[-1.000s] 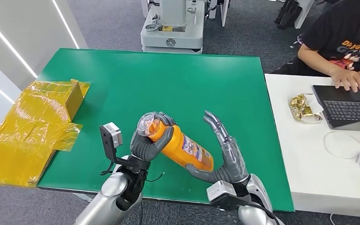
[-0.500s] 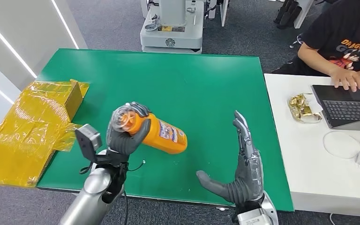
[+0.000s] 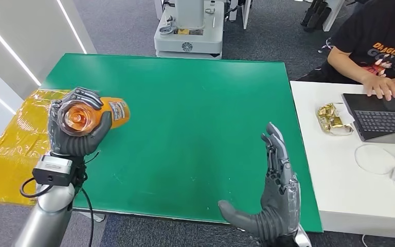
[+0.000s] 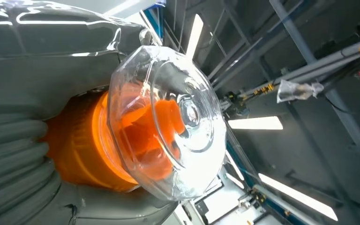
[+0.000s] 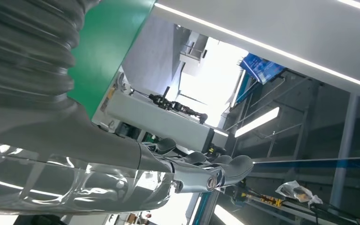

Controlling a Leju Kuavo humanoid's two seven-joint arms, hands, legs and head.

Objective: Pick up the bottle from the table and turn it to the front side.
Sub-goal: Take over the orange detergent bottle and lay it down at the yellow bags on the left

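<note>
The left hand (image 3: 77, 128) grips the orange bottle (image 3: 95, 114) near its cap end, fingers wrapped around the body. The bottle is held clear of the green table (image 3: 185, 118), above the table's left edge. It is tilted cap end up, with its clear cap (image 3: 75, 116) facing the head camera and its base pointing away. A printed label (image 3: 117, 108) is visible on the side of the bottle toward the far end.

In the left wrist view, the clear cap (image 4: 168, 122) sits over an orange nozzle, with the orange bottle (image 4: 82, 145) shoulder behind it and the grey fingers (image 4: 14, 154) of the left hand (image 4: 37, 93) closed against it.

The right hand (image 3: 275, 195) is spread and holds nothing. It stands upright at the near right corner of the green table, palm toward the left, thumb out to the side, well apart from the bottle. In the right wrist view the right hand (image 5: 122, 168) shows its fingers (image 5: 220, 171) extended and close together.

A yellow flattened carton (image 3: 18, 149) lies on the left end of the table, below the left hand. On the white desk (image 3: 329, 170) to the right are a laptop (image 3: 385, 116), a gold-wrapped packet (image 3: 333, 117) and a white cable (image 3: 385, 164). A person (image 3: 380, 46) sits at the laptop with a hand on its keyboard. A white machine base (image 3: 189, 31) stands beyond the far edge of the table.
</note>
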